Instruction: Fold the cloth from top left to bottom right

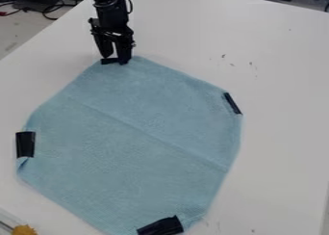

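Cloth [138,133] seems longest top to bottom, gripper [116,59] parted at its top corner

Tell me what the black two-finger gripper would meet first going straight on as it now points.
Pointing down, the gripper would probably meet the short black strip at the top corner of the light blue cloth; whether it already touches is unclear.

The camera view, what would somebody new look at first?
Probably the big light-blue cloth spread on the white table, with black patches at its edges. Next, maybe the black gripper at the cloth's top edge. A fuzzy yellow thing peeks in at the bottom left corner too.
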Controlling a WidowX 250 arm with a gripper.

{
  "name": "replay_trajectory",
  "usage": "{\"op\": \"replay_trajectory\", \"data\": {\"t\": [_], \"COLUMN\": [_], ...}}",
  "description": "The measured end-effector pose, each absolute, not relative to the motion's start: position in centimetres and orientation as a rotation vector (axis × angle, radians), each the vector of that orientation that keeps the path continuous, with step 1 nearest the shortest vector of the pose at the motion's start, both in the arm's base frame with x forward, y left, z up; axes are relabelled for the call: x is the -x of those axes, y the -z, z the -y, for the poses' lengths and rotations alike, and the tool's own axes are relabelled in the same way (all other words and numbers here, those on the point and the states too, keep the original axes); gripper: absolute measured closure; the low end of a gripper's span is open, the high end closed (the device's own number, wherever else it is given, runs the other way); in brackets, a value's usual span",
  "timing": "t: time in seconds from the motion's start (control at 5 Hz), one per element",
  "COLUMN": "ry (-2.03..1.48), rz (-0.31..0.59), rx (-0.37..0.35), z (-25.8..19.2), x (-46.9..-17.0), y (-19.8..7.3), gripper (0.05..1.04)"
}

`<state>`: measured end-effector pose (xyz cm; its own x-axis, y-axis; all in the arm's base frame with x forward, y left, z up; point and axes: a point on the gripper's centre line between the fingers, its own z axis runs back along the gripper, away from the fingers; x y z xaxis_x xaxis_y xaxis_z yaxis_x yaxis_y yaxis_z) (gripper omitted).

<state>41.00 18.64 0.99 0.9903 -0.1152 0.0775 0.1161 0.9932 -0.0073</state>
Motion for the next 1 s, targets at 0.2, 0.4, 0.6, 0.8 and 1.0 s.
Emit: {"op": "replay_trajectory", "data": {"t": [0.2,0.4,0.6,0.8,1.0], "ry": [0.114,0.111,0.119,0.151,0.208], "rz": [0.075,0.075,0.079,0.075,0.068], "rx": [0.021,0.024,0.012,-0.011,-0.065], "z": [-18.4,-18.3,-18.3,-18.2,-18.1], "x": [-40.8,-40.6,-40.8,-41.1,-41.7], "y": [-0.6,-0.6,-0.9,-1.0,-1.5], "gripper": [0.685,0.860,0.959,1.000,1.001]}}
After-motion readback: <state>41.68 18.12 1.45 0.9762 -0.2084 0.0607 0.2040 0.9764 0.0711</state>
